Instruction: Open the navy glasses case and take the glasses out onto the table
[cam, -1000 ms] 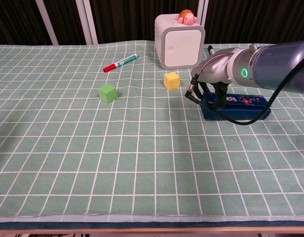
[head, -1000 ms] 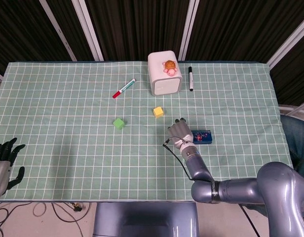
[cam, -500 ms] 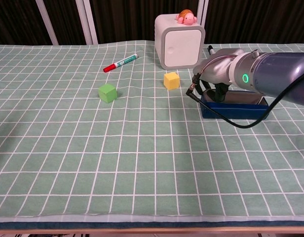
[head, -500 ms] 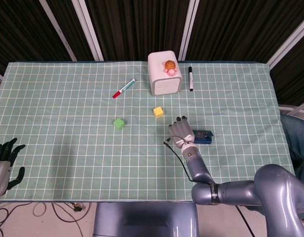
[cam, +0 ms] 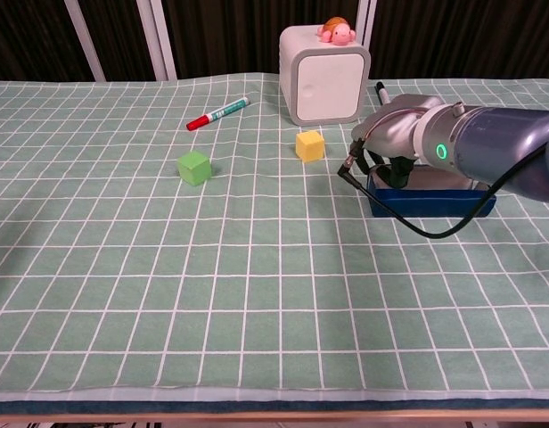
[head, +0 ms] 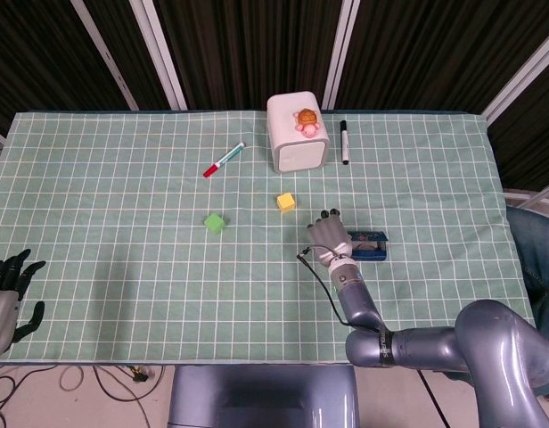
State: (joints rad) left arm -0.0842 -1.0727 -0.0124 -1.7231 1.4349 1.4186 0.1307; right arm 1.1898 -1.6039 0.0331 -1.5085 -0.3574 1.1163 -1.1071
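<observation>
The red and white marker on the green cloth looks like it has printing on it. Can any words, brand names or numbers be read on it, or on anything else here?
Nothing reads as text.
Red-capped marker: green print along the white barrel, too small and blurred to read.
Black marker: no legible print.
White box: plain face, no label.
Right arm: a glowing green ring, a light and not a letter.

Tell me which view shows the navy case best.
The chest view: the case shows side-on, its front wall clear, with the right hand over its left end. In the head view it is small and partly hidden behind the hand.
</observation>
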